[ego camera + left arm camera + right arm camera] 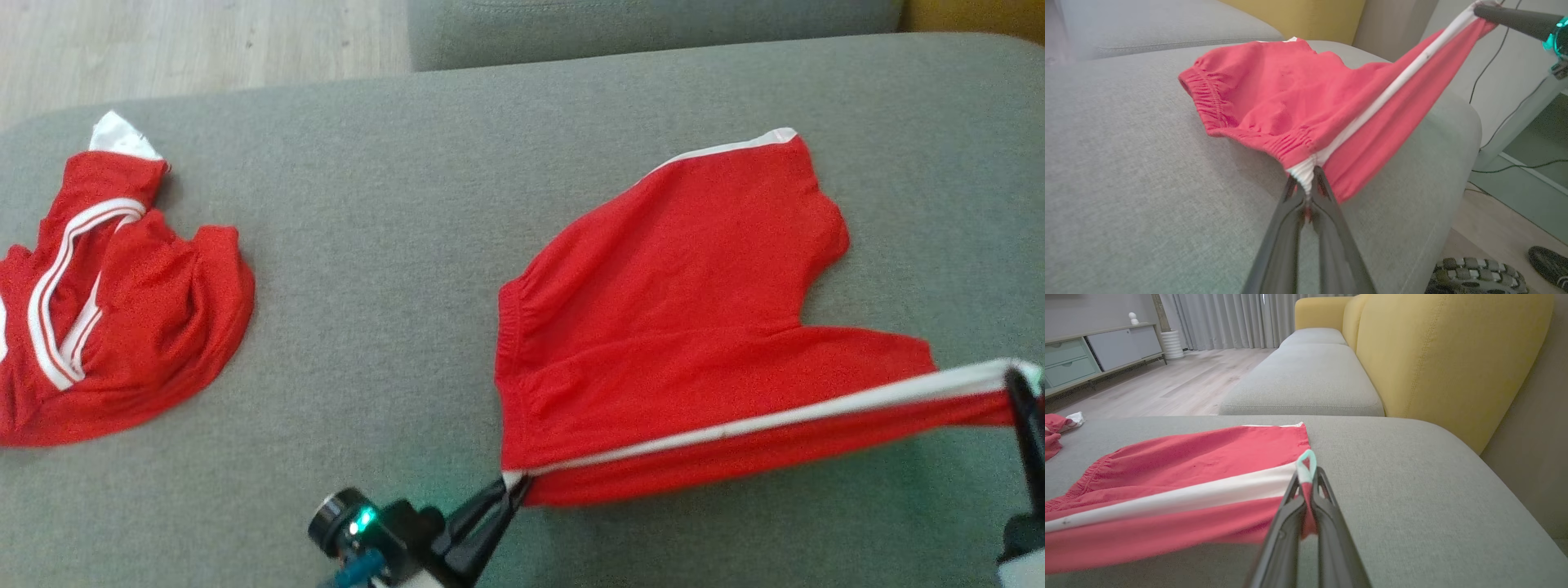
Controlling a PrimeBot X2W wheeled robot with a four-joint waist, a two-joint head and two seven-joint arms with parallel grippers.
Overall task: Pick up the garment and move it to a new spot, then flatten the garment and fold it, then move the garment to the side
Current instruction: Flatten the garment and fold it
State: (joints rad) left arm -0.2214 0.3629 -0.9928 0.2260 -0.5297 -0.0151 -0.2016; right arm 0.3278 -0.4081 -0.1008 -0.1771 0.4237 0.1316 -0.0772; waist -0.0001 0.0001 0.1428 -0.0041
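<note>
Left claw (pixel 513 490) at the waistband, right claw (pixel 1020 380) at the hem, both are pinching the red shorts (pixel 678 310), stretching them over the sofa cushion (pixel 392 245) — flattening is likely proceeding, calling next for laying them down smooth.

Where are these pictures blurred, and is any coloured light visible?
Head view: green glow on the cushion beside the left gripper. Left wrist view: hazy upper-left corner, its fingers soft near the lens. Right wrist view: the shorts blur at the lower left.
</note>
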